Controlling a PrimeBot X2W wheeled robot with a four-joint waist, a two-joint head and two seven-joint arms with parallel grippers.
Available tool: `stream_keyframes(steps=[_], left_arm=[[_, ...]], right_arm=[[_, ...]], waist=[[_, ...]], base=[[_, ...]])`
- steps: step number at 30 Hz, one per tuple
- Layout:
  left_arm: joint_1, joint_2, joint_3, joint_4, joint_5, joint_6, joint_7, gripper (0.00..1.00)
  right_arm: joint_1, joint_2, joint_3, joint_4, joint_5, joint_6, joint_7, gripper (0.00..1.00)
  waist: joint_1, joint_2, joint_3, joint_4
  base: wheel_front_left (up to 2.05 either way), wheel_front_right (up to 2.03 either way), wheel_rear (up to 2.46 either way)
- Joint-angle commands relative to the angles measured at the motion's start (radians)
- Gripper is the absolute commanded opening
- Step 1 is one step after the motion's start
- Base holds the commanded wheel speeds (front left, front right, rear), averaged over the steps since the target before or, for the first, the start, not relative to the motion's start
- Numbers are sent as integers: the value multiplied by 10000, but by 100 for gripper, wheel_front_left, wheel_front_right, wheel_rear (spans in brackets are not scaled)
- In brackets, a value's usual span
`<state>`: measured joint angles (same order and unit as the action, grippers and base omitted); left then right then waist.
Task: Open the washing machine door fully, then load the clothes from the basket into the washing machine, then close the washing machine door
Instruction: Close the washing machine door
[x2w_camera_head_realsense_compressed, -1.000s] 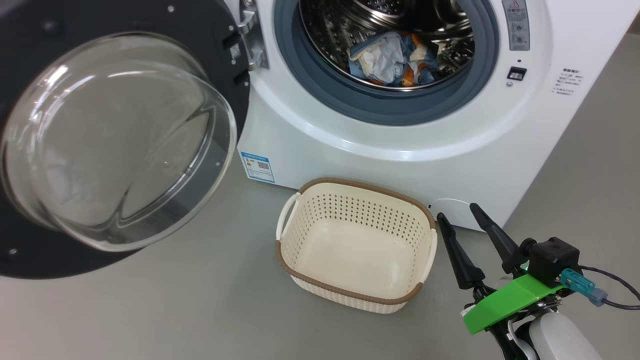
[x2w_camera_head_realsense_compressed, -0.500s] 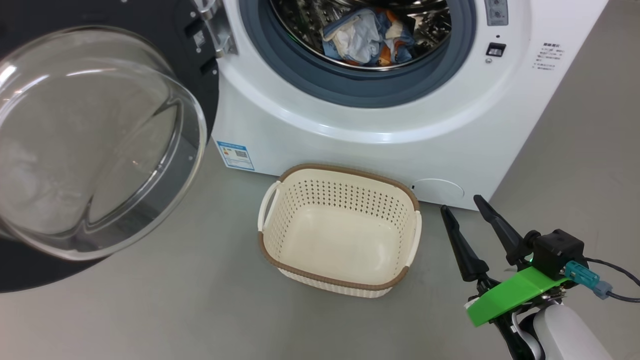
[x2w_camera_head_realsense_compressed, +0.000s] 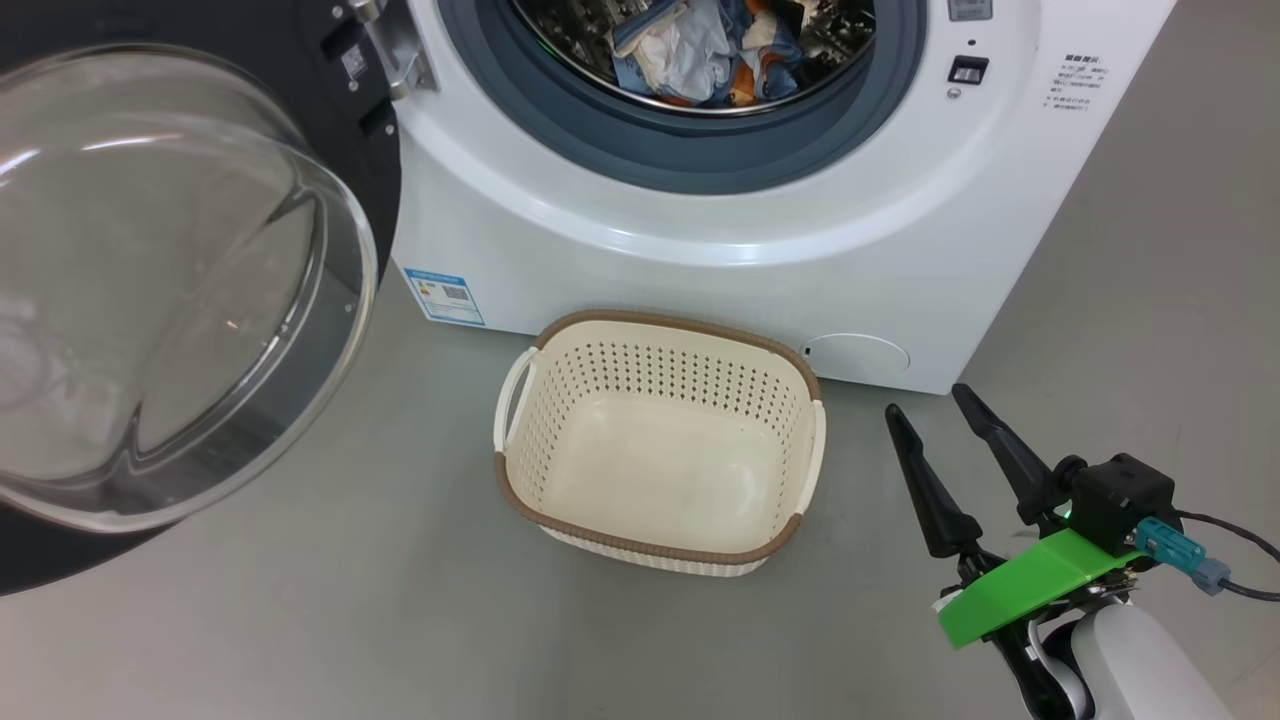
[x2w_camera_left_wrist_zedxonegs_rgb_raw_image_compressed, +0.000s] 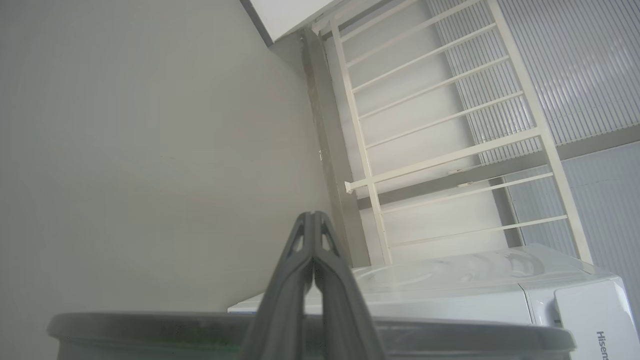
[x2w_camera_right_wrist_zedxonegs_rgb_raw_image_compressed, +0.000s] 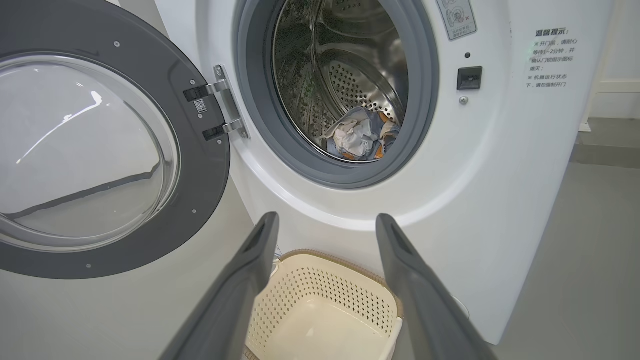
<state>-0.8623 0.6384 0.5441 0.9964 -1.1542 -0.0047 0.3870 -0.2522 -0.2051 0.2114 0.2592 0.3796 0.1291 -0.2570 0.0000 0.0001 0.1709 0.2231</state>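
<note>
The white washing machine (x2w_camera_head_realsense_compressed: 700, 270) (x2w_camera_right_wrist_zedxonegs_rgb_raw_image_compressed: 500, 175) stands ahead with its door (x2w_camera_head_realsense_compressed: 150, 290) (x2w_camera_right_wrist_zedxonegs_rgb_raw_image_compressed: 100, 150) swung wide open to the left, glass bowl bulging toward me. The clothes (x2w_camera_head_realsense_compressed: 700, 50) (x2w_camera_right_wrist_zedxonegs_rgb_raw_image_compressed: 357, 140), blue, cream and orange, lie inside the steel drum. On the floor before the machine sits the cream basket (x2w_camera_head_realsense_compressed: 655, 450) (x2w_camera_right_wrist_zedxonegs_rgb_raw_image_compressed: 325, 310), with nothing in it. My right gripper (x2w_camera_head_realsense_compressed: 927, 400) (x2w_camera_right_wrist_zedxonegs_rgb_raw_image_compressed: 325, 222) is open, hovering to the right of the basket with nothing between its fingers. In the left wrist view my left gripper (x2w_camera_left_wrist_zedxonegs_rgb_raw_image_compressed: 312, 217) is shut and empty, pointing over the grey floor above a grey rim.
Grey floor (x2w_camera_head_realsense_compressed: 350, 600) spreads around the basket and to the machine's right. A white railing (x2w_camera_left_wrist_zedxonegs_rgb_raw_image_compressed: 440, 125) and part of the white washing machine appear in the left wrist view. A blue label (x2w_camera_head_realsense_compressed: 445, 295) marks the machine's lower front.
The head camera has shifted: machine, door and basket slid left and up in the picture. The right gripper stays open at the lower right; the clothes lie unmoved in the drum.
</note>
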Motion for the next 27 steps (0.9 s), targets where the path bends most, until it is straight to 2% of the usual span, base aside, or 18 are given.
stream_keyframes(steps=[1, 9, 15, 27], left_arm=[[-174, 823, 171, -126, -73, -61, -9, 0], [-132, 882, 278, 676, -94, -284, -407, 0], [-69, 962, -194, 1053, 245, -423, -56, 0], [43, 747, -687, 1321, 62, -891, 2197, 0]], right_arm=[[-301, -53, 188, -273, -50, 16, -48, 100], [-375, -125, 157, -250, -92, 16, -48, 100], [-390, -143, 141, -212, -93, 16, -48, 100], [-241, 10, 63, -124, -63, 16, -48, 100]], waist=[[0, -1, 58, -38], [0, -1, 169, -126], [0, -1, 107, -127], [0, -1, -252, -44]], base=[[0, 0, 0], [0, 0, 0], [0, 0, 0], [0, 0, 0]])
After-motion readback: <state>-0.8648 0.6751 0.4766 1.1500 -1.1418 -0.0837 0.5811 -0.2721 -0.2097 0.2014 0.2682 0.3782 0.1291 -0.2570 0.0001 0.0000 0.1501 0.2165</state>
